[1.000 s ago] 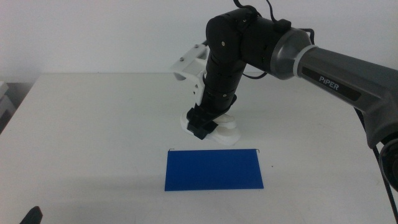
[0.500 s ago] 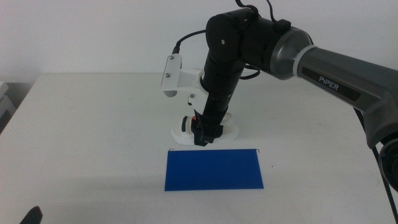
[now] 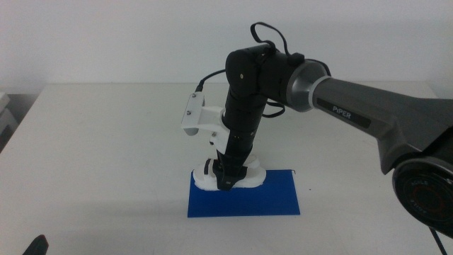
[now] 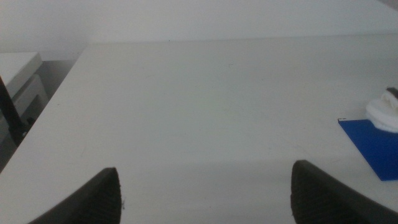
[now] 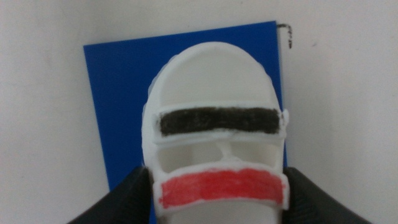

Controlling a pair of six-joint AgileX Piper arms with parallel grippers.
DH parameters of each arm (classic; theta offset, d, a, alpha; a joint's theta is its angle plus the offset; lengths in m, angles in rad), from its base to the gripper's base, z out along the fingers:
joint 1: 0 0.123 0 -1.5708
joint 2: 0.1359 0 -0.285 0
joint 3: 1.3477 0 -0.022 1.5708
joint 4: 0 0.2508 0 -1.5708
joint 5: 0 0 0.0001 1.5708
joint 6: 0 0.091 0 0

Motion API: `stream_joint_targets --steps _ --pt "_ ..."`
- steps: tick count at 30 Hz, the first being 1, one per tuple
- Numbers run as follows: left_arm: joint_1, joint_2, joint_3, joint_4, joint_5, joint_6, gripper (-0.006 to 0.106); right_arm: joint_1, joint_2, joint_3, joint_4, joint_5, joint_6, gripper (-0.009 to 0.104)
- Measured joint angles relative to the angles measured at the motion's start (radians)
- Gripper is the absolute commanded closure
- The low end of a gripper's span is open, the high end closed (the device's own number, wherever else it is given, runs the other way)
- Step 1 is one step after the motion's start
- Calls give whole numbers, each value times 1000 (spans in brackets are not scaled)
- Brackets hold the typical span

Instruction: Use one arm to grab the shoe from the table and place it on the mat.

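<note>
R arm [image 3: 340, 106] bent steeply down, pincer [image 3: 228, 177] clamped; L pincer [image 4: 205, 186] spread wide.

Shoe [image 5: 214, 149] white, matt plastic-like, straps rough; mat [image 3: 276, 198] smooth matt blue; table [image 3: 106, 142] matt white.

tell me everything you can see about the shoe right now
The shoe is a small white sandal with a chunky sole and an open top, crossed by two straps: a black one and a red one. It looks like moulded plastic or foam. The right gripper is shut on it, one dark jaw on each side near the red strap. It sits over the far left part of the blue mat, one long side along the mat's far edge. Whether it touches the mat is unclear.
</note>
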Motion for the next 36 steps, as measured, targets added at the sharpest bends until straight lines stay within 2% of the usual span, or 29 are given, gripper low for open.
stream_joint_targets --steps 17,20,22,23,24,25,30,36 --pt "0 0 0 0 0 0 7 0 54 0 2 -3 17 99" --pt "0 0 0 0 0 0 7 0 54 0 2 5 19 93" --pt "0 0 0 0 0 0 7 0 54 0 2 9 19 88" --pt "0 0 0 0 0 0 7 0 54 0 2 11 19 45" --pt "0 0 0 0 0 0 7 0 54 0 2 13 25 36" --pt "0 0 0 0 0 0 7 0 54 0 2 16 35 31" --pt "0 0 0 0 0 0 7 0 28 0 -11 27 122 17" --pt "0 0 0 0 0 0 7 0 -139 0 -57 35 233 16"
